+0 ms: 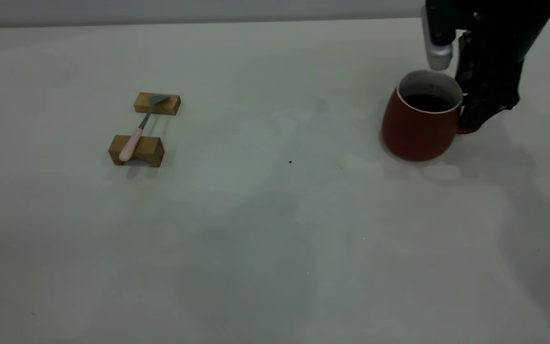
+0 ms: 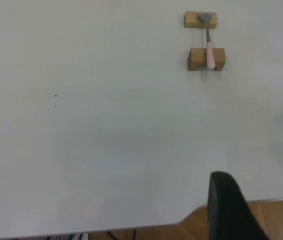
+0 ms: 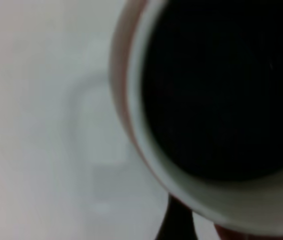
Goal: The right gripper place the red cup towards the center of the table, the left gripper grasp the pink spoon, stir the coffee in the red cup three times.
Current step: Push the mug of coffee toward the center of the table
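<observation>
The red cup (image 1: 418, 129) stands on the table (image 1: 275, 229) at the right, with dark coffee (image 1: 427, 102) inside. My right gripper (image 1: 475, 119) reaches down at the cup's handle on the side away from the table's centre. In the right wrist view one black finger (image 3: 174, 222) sits beside the red handle (image 3: 231, 235) with a strip of table between them, so it is open. The pink spoon (image 1: 136, 134) lies across two wooden blocks at the left, also seen in the left wrist view (image 2: 209, 50). My left gripper (image 2: 261, 210) hangs open past the table's edge, far from the spoon.
Two tan wooden blocks (image 1: 157, 103) (image 1: 136, 150) carry the spoon, bowl on the far one, handle on the near one. A small dark speck (image 1: 290, 162) marks the tabletop near the middle. The table's edge and wooden floor (image 2: 196, 225) show below the left gripper.
</observation>
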You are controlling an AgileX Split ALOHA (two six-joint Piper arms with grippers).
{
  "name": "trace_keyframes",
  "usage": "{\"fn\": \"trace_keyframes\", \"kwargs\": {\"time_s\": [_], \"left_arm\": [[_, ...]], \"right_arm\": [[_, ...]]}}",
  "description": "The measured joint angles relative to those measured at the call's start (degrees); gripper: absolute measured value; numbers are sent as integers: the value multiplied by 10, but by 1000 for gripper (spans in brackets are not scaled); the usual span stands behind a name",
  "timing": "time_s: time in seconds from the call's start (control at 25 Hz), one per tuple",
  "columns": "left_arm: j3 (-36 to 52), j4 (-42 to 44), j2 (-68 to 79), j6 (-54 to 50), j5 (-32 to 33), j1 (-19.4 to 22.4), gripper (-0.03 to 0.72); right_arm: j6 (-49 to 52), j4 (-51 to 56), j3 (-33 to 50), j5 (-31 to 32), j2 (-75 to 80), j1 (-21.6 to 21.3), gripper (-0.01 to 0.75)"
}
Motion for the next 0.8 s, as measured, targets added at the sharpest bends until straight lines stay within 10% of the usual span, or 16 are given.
{"fn": "trace_keyframes", "kwargs": {"time_s": [0.8], "left_arm": [[0, 0, 0, 0, 0, 0, 365]], "right_arm": [[-17, 188, 0, -36, 11, 109, 631]]}}
